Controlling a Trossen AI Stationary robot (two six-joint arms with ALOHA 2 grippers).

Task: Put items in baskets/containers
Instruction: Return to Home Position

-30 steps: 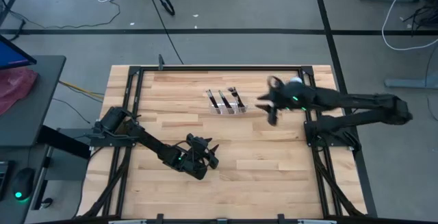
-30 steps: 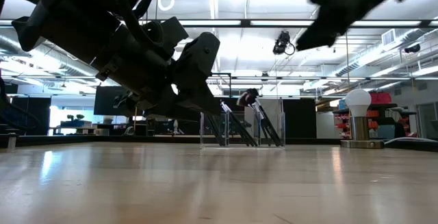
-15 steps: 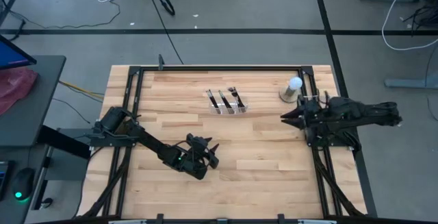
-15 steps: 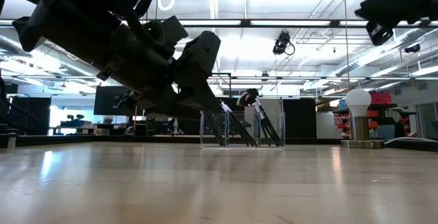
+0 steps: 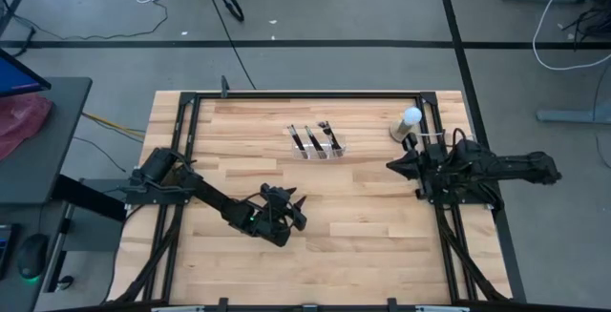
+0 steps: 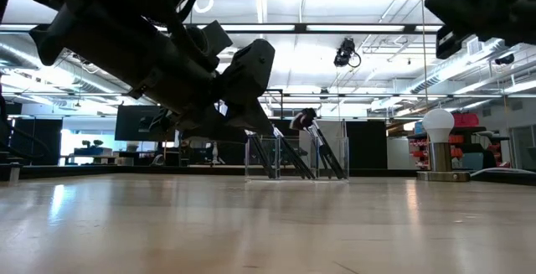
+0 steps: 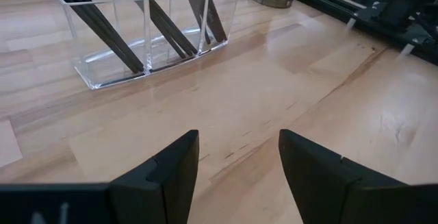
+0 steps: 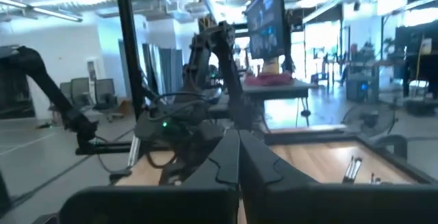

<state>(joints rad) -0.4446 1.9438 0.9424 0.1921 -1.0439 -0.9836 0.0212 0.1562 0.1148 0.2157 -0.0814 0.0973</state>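
A clear organiser tray (image 5: 317,142) stands at the table's far middle. Several dark brushes (image 7: 161,29) stand slanted in its compartments, their lower ends on the tray's floor. One fluffy brush tip (image 6: 303,120) sticks out above the rim. My left gripper (image 7: 238,145) hovers open over bare wood, nearer the front edge than the tray (image 7: 137,53), with nothing between its fingers. It also shows in the high view (image 5: 294,209). My right gripper (image 5: 391,165) is shut and empty by the table's right edge, pointing toward the table's left. Its fingers (image 8: 229,157) lie pressed together.
A white ball on a tan round base (image 5: 409,121) stands at the far right, just beyond my right gripper, and also shows in the low view (image 6: 437,144). A black frame rail (image 5: 439,207) runs along the right edge. Bare wood (image 5: 363,217) lies between the two arms.
My right gripper has drawn back from beside the tray toward the table's right edge, uncovering the white ball, and its fingers have come together with nothing in them. The tray and brushes have stayed put.
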